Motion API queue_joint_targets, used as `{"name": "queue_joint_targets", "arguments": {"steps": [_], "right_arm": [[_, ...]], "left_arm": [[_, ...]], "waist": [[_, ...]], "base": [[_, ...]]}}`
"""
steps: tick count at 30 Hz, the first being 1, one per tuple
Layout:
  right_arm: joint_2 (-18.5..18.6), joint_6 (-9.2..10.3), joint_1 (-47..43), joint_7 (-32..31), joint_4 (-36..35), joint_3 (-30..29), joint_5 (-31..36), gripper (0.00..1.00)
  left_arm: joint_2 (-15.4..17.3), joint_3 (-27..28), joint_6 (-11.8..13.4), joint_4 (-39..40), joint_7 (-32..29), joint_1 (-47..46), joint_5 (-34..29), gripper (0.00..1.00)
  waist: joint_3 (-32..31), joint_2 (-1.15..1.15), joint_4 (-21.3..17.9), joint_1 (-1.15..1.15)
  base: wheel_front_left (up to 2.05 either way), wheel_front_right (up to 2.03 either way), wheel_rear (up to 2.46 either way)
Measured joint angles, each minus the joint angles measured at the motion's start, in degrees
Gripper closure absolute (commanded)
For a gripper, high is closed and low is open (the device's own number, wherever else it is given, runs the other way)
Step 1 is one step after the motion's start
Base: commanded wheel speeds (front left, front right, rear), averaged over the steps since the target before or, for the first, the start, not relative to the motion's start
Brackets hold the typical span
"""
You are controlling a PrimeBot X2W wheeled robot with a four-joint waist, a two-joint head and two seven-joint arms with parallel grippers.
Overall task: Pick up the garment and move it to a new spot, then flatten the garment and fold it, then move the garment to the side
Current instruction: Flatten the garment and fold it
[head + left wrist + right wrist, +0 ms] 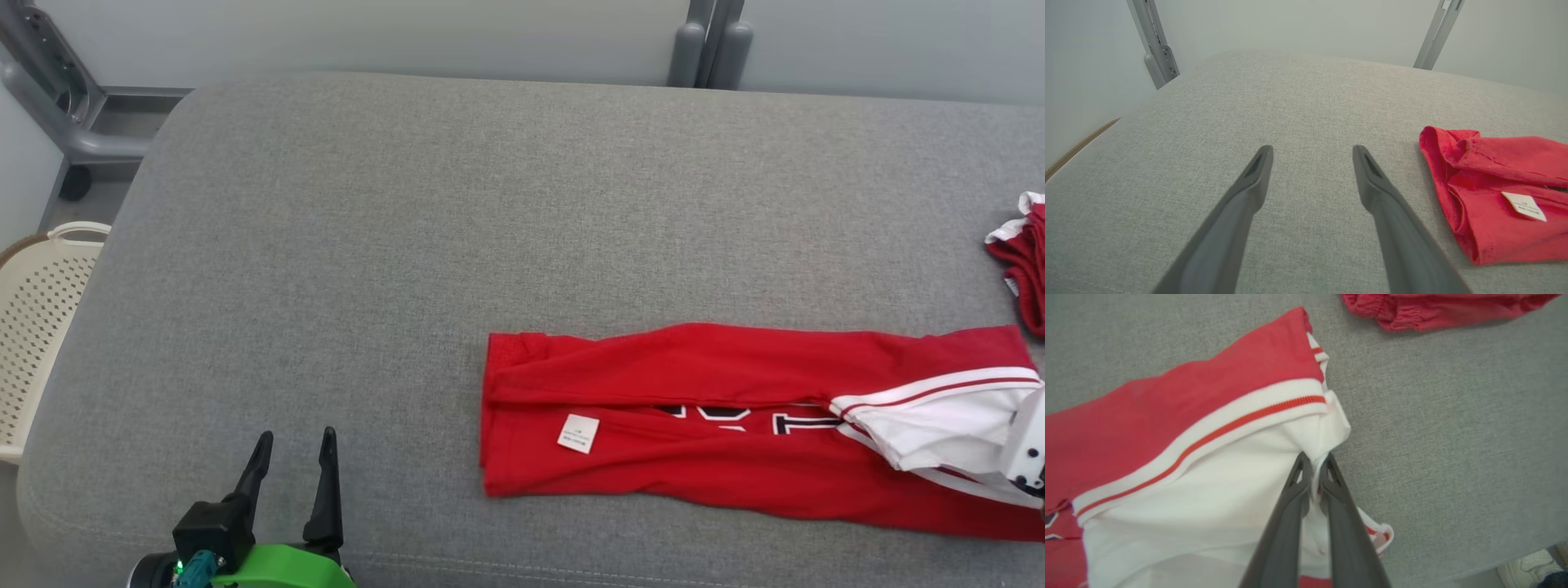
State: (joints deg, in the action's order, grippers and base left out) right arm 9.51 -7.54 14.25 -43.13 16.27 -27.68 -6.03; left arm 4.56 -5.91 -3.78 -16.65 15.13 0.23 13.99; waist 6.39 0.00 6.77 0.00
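Firmly pinched: right gripper (1316, 459) on the red jersey (702, 425), left gripper (295, 434) spread and empty

In your right wrist view, the two dark, tapered fingers (1290, 522) stand almost together. A bunched fold of the white sleeve (1208, 490) is caught between their tips. The sleeve is a smooth knit, edged by a ribbed white band with a thin red stripe (1208, 437). The cloth puckers into soft creases where the tips bite.

The jersey lies on the grey cushion (408, 245), a coarse woven upholstery with rounded corners and a stitched seam along its near edge. It is folded lengthwise into a long, narrow strip across the right half of your head view. Its long edges are turned in and meet along the middle. Navy lettering (804, 423) outlined in white peeks from that gap. A small square white label (578, 433) lies flat near the strip's left end, where the folded edge looks rolled and slightly puffy.

Your left gripper sits over bare cushion at the lower left, well apart from the jersey. Its slim matte fingers are parted wide with nothing between them.

At the far right edge a second red garment (1020, 261) with white trim lies crumpled, apart from the jersey. Beside the cushion's left end stands a cream perforated basket (37, 327). Grey metal posts (709, 41) rise behind the cushion. A white shoe (1531, 563) shows beyond the cushion's edge in the right wrist view.
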Motion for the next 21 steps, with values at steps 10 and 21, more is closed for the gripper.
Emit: {"name": "queue_joint_targets", "arguments": {"steps": [10, 21], "right_arm": [[1.0, 0.01, -1.57, -3.64, -8.22, -2.43, 3.18, 1.0], [-0.36, 0.02, -3.81, -7.25, -12.74, 12.92, -0.68, 1.0]], "left_arm": [[-0.23, -0.27, 0.0, -0.57, 0.0, 0.03, 0.0, 0.0], [-0.45, -0.81, -0.01, -1.56, 0.0, 0.49, 0.08, 0.0]], "waist": [[-0.99, 0.0, -0.83, 0.0], [-3.24, 0.0, -1.22, 0.0]], "base": [[0.0, 0.0, 0.0], [0.0, 0.0, 0.0]]}}
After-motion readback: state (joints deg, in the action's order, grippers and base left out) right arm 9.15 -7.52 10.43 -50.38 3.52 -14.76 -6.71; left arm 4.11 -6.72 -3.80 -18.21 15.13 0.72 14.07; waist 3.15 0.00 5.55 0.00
